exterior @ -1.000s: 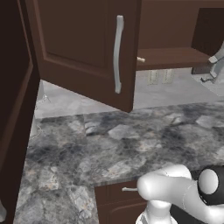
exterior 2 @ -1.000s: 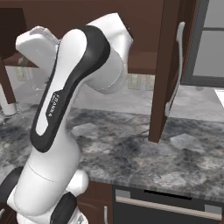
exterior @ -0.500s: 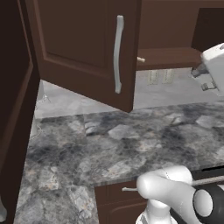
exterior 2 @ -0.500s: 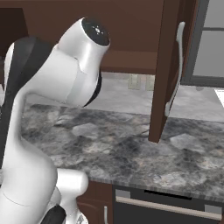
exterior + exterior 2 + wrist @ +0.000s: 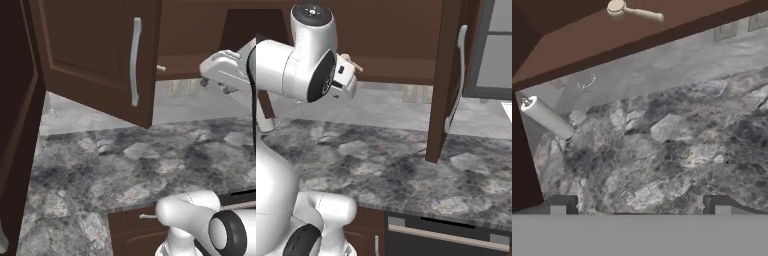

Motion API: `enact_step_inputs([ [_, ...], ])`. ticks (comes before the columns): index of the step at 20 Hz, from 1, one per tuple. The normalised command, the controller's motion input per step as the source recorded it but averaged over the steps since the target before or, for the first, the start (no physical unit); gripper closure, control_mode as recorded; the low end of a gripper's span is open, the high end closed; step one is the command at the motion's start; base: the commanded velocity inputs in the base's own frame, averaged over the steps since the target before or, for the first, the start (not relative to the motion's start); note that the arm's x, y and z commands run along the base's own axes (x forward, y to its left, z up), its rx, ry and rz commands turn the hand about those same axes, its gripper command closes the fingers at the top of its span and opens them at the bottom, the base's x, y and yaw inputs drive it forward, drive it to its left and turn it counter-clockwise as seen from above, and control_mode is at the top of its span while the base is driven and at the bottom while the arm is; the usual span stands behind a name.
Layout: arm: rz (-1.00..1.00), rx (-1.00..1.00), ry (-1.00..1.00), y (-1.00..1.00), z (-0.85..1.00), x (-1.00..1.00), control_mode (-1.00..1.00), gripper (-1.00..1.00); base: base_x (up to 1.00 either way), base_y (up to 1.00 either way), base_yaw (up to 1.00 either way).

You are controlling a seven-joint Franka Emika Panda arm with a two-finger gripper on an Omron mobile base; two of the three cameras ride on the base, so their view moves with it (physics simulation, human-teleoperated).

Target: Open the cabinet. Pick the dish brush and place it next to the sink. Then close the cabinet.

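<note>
The cabinet stands open: one dark brown door (image 5: 95, 55) with a silver bar handle (image 5: 134, 60) swings out at the left, and the other door (image 5: 443, 75) is seen edge-on. The dish brush (image 5: 634, 11), pale wood with a round head, lies on the cabinet's bottom shelf; its tip (image 5: 161, 68) shows past the door's edge, and it also shows as the brush (image 5: 353, 63) just over my white hand (image 5: 342, 76). My gripper (image 5: 639, 206) is open and empty, below the shelf and over the counter. The sink is out of view.
A grey granite counter (image 5: 150, 160) spreads under the cabinet. A black dishwasher front (image 5: 446, 235) and brown drawers (image 5: 145, 220) sit below it. A pale cylinder (image 5: 547, 117) juts beside the dark door panel (image 5: 522, 150). Wall outlets (image 5: 181, 87) are on the backsplash.
The arm has swung away from the middle of the right base view, and my hand has come leftward to the front edge of the cabinet shelf, near the brush. The jaws stayed open.
</note>
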Motion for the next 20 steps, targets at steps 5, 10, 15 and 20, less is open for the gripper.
enact_step_inputs([
  [5,0.00,-0.18,0.00,-0.24,0.06,0.45,-1.00,-1.00,0.00,0.00,0.00],
  [10,0.01,-0.03,0.00,-0.12,0.00,0.37,-1.00,-1.00,0.00,0.00,0.00],
  [15,0.06,0.00,-0.03,-0.01,0.00,0.42,-1.00,-1.00,0.00,0.00,0.00],
  [20,0.12,0.00,-0.16,0.00,-0.03,0.44,-1.00,-1.00,0.00,0.00,0.00],
])
